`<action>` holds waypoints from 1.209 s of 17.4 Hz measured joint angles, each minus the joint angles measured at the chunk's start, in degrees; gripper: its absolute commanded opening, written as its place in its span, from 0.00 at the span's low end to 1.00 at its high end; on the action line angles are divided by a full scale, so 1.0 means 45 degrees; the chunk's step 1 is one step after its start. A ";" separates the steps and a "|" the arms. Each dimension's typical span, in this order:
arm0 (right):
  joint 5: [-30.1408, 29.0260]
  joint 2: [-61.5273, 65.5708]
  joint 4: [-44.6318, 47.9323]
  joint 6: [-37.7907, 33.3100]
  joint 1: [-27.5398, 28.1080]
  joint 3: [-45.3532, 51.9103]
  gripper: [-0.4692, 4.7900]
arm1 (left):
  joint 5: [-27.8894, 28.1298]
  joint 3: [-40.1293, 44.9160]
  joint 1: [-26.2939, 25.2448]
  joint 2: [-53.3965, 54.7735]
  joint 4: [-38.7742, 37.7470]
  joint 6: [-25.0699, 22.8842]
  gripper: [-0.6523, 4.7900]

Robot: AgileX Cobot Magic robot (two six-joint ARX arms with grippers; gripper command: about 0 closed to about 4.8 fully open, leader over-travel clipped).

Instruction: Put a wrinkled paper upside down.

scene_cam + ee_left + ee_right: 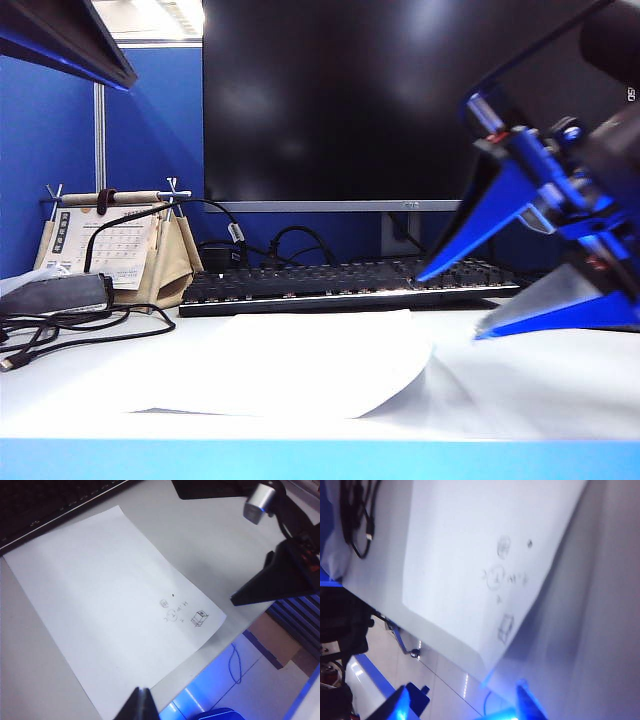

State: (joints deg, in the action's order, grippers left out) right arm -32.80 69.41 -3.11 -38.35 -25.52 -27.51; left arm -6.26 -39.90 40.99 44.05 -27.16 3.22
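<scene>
1. Exterior view: my right gripper [455, 300] fills the right side, its two blue fingers spread well apart, one tip over the black keyboard [330, 283], the other low over the white table [80, 385]. Nothing sits between them. The wrinkled paper [300, 365] lies on the table in front of the keyboard, its right corner curled up. Only this camera shows the dark monitor [400, 100] and the small desk calendar [110, 245] on its stand at the left, with black cables [60, 330] beside it. Only part of my left gripper appears here, at the top left corner.

2. Left wrist view: I look down on the sheet [110, 600], which lies flat with small sketches near one corner, close to the table's front edge. The keyboard [45, 505] runs just beyond the paper's far edge. Of my left gripper [141, 707] only one dark fingertip shows at the picture's edge, so I cannot tell how wide it stands. My right gripper [235, 600] hangs beside the sheet, clear of it.

3. Right wrist view: the paper [485, 565] again, sketches facing up, its corner reaching the table edge. My right gripper [465, 700] shows two blue fingertips set wide, holding nothing, apart from the sheet. The cables [357, 515] lie past the paper's far side.
</scene>
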 measured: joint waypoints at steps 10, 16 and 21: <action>-0.0141 0.3167 0.2705 -0.0515 -0.0015 -0.0068 0.61 | -0.0044 0.0000 0.0000 -0.0005 -0.0262 0.0000 0.14; -0.0141 0.3186 0.3264 -0.0933 -0.0058 -0.0087 0.53 | -0.0044 0.0000 0.0000 -0.0015 -0.0262 0.0000 0.14; -0.0073 0.4284 0.4473 -0.1209 -0.0087 -0.0102 0.07 | -0.0044 0.0000 0.0000 -0.0024 -0.0267 0.0049 0.14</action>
State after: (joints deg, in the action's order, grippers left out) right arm -33.12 88.68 17.02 -43.79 -25.91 -27.97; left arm -6.46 -39.90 40.99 43.94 -28.36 3.44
